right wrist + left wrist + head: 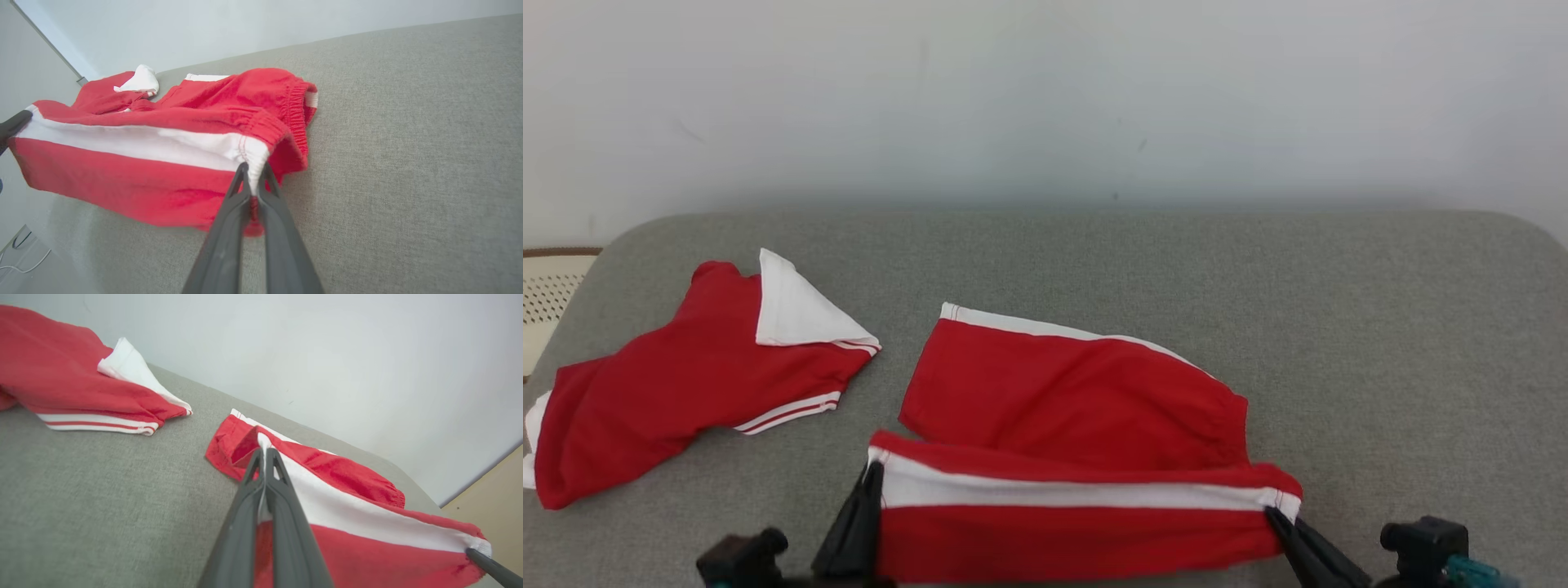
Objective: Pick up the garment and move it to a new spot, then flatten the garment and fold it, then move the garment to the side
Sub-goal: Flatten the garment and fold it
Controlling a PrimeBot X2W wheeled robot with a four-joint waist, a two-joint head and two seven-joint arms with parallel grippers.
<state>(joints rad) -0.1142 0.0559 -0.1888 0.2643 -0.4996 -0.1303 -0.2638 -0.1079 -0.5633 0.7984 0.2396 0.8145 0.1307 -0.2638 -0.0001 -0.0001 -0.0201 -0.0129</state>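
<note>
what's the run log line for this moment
left end effector: shut on shorts; right end effector: shut on shorts; near edge lifted; shirt apart

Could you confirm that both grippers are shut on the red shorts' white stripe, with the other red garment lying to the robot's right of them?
Not quite: the head view shows the other red garment to the robot's left of the red shorts. The left gripper and right gripper are indeed shut on the white stripe.

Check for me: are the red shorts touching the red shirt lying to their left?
Apart. The head view shows a strip of bare grey surface running between the shirt and the shorts, with no overlap anywhere along it.
</note>
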